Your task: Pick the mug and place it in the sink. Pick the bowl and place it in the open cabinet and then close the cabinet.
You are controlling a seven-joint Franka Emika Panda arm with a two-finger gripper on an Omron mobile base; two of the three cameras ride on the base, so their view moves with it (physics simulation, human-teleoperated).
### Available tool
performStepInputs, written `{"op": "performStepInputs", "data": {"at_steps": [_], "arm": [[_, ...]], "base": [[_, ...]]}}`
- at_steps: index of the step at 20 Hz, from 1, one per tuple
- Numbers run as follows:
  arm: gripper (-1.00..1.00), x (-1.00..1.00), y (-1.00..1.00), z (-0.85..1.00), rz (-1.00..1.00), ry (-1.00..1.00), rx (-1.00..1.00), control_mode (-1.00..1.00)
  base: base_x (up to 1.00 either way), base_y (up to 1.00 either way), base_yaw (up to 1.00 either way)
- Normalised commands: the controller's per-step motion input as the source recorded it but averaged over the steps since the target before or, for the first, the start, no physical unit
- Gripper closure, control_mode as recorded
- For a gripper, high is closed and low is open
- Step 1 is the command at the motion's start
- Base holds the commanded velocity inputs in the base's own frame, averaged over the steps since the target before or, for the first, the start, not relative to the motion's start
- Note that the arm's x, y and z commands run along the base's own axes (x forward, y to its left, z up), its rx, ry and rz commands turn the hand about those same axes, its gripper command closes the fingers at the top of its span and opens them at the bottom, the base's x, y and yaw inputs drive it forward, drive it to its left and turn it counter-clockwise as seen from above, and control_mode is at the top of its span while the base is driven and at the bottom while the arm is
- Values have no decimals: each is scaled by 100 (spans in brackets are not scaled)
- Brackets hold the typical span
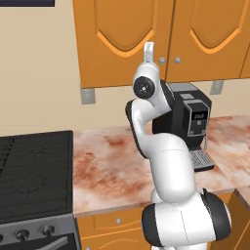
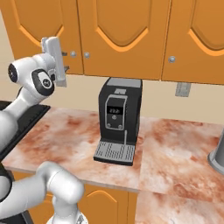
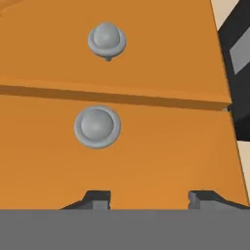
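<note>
Kitchen wall run: marbled reddish countertop (image 1: 112, 166) with a black coffee machine (image 2: 118, 118) at its back edge and a black stove (image 1: 34, 180) at its left end. Above hangs the cabinet (image 1: 127, 44), orange wood, arched-panel doors both shut, two silver knobs (image 3: 97, 127) flanking the centre seam. Gripper (image 3: 149, 197) raised close to the door fronts by the knobs, fingers parted, holding nothing.

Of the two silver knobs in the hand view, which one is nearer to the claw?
The lower knob, below the seam between the two cabinet doors. It sits closer to the claw and looks larger; the other knob lies beyond the seam, further up.
</note>
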Motion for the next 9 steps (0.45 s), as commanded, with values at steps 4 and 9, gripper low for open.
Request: {"op": "performStepInputs", "data": {"at_steps": [4,9], "arm": [[-100,100,32,0,-1,12,8,-100],[-100,77,3,0,0,18,12,-100]], "base": [[0,0,0],[0,0,0]]}}
